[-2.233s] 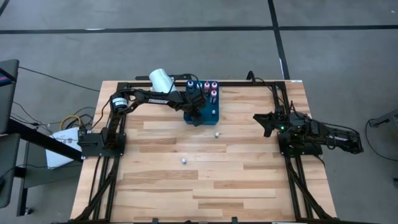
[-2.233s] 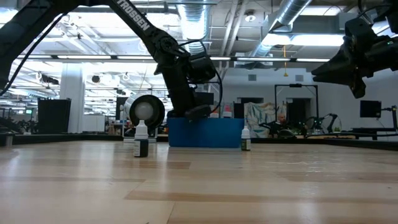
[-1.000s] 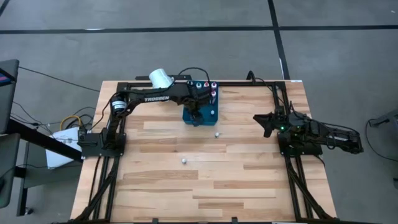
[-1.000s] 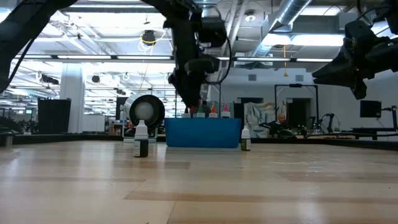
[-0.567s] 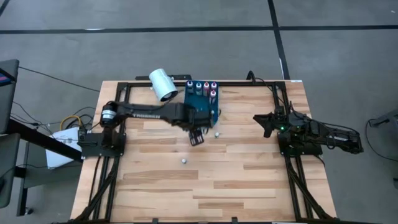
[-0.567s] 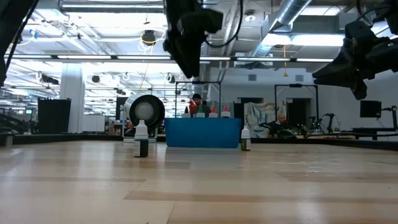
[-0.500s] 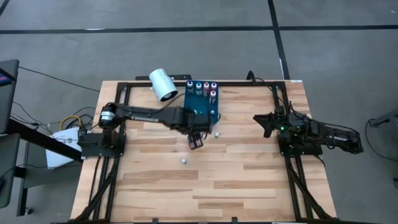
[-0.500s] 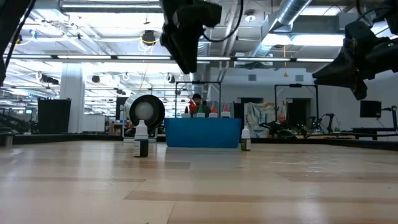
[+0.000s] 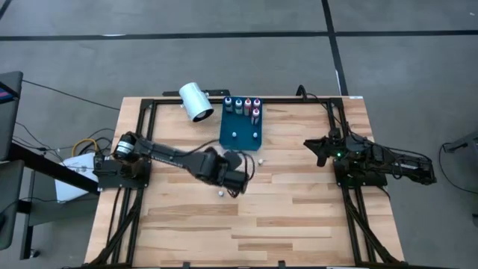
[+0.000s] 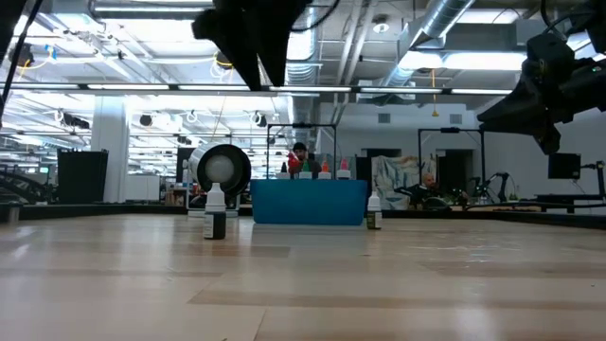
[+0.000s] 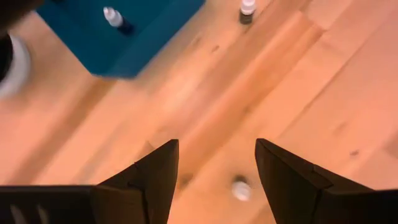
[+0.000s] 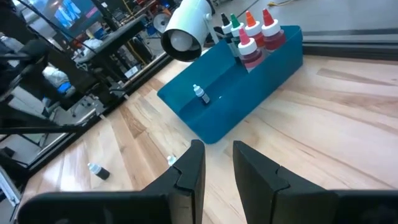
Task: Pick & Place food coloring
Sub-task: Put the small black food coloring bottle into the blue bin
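Several food coloring bottles with coloured tops stand along the far edge of the blue tray, and two tiny white ones stand on its floor. Two more tiny white bottles stand on the table: one near the tray and one near the table's middle. My left gripper hangs open and empty high above the middle bottle, which shows between its fingers. My right gripper waits at the right side, empty, with a narrow gap between its fingers.
A large white cylinder lies on its side at the far left of the tray. Black frame rails run along the table's left, right and far sides. Bare wood lies between the middle bottle and the near edge.
My left gripper has left the blue tray, risen and swung toward the table's near edge. It now hangs over the tiny white bottle near the table's middle. The bottles have not moved.
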